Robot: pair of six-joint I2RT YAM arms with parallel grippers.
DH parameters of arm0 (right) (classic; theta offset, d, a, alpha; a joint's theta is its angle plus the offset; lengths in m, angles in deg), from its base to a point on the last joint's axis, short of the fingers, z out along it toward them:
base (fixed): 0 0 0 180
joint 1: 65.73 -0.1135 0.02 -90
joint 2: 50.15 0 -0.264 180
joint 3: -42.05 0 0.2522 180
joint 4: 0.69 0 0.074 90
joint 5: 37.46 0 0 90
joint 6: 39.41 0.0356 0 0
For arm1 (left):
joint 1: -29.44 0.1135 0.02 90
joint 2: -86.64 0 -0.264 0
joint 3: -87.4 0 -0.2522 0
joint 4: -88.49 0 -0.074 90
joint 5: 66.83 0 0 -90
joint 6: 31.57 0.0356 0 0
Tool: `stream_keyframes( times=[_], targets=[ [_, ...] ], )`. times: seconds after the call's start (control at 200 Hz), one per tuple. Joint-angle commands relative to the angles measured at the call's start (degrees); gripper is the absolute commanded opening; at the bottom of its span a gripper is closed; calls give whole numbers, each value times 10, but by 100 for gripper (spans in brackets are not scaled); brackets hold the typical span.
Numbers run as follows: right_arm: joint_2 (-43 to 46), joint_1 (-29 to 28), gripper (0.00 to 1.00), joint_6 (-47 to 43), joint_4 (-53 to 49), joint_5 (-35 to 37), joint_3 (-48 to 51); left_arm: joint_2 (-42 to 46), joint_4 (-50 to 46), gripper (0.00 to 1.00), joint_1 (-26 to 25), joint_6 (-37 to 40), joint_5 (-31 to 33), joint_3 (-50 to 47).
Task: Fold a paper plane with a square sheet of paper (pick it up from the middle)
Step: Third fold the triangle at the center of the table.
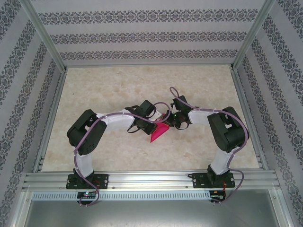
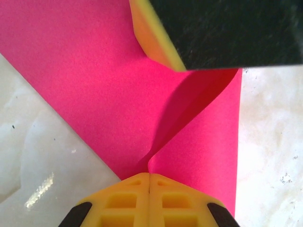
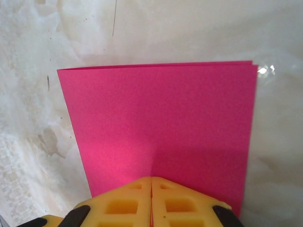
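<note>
Two sets of jaws, both clamped tight on the square sheet of paper: left jaws and right jaws pinch it close together. It's folded double and buckling between them, mid-tabletop.

I see a pale, marbled beige tabletop running on well beyond both sets of jaws to a back wall papered in grey-and-white damask stripes. The same paper covers the side walls, well out to either flank of the jaws. Slanting aluminium posts frame the corners, and aluminium rails cross behind the jaws at the near edge. Light is soft and even. Low and left of the left jaws sits a bright glare streak. Ahead and left of the right jaws I see a thin dark line and a brownish stain.
</note>
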Motion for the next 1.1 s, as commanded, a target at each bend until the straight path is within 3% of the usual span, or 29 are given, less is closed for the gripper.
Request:
stream_keyframes(
  times=[0.0,0.809,1.094],
  targets=[
    [-8,5,8,-20,-27,20,-7,-4,-15,2,5,17,-2,12],
    [-13,6,9,-25,-29,16,-5,-19,6,2,5,16,18,-12],
    [48,15,12,-11,-25,-14,-15,-33,4,2,4,23,3,-14]
  ],
)
